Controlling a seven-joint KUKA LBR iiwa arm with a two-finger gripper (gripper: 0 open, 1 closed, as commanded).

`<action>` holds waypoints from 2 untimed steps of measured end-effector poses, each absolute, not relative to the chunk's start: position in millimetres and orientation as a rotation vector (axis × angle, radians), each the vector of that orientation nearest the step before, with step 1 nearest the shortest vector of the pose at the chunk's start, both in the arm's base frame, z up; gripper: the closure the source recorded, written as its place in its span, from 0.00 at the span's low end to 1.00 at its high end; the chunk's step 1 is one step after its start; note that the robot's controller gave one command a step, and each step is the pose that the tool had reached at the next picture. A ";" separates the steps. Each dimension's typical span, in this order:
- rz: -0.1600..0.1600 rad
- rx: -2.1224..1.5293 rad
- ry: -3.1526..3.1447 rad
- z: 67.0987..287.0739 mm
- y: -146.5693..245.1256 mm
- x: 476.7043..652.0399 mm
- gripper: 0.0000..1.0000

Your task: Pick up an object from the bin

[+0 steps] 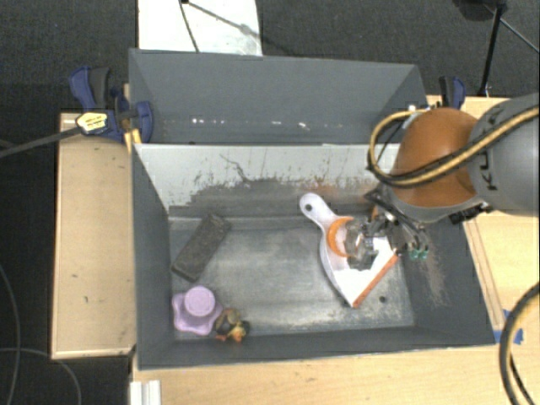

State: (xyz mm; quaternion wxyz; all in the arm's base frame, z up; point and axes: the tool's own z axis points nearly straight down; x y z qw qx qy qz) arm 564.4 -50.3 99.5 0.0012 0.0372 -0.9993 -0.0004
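My gripper (361, 251) hangs low in the right half of the bin, right over a white scoop-like piece (336, 264) with a rounded handle (314, 207) pointing to the back. An orange ring (337, 233) lies on that white piece just left of the gripper. An orange strip runs along the white piece's front right edge, below the gripper. The fingertips sit against the white piece; how far apart they stand is hidden by the gripper's own body.
A dark grey block (200, 245) lies at the left of the bin floor. A purple cap-shaped thing (196, 310) and a small brown and yellow figure (230, 327) rest in the front left corner. The arm's orange cover and cables fill the right side above the gripper.
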 end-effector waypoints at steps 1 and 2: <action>-0.002 0.101 -3.135 145.0 -50.1 564.5 1.00; -0.001 0.109 -3.139 205.7 -49.8 562.6 1.00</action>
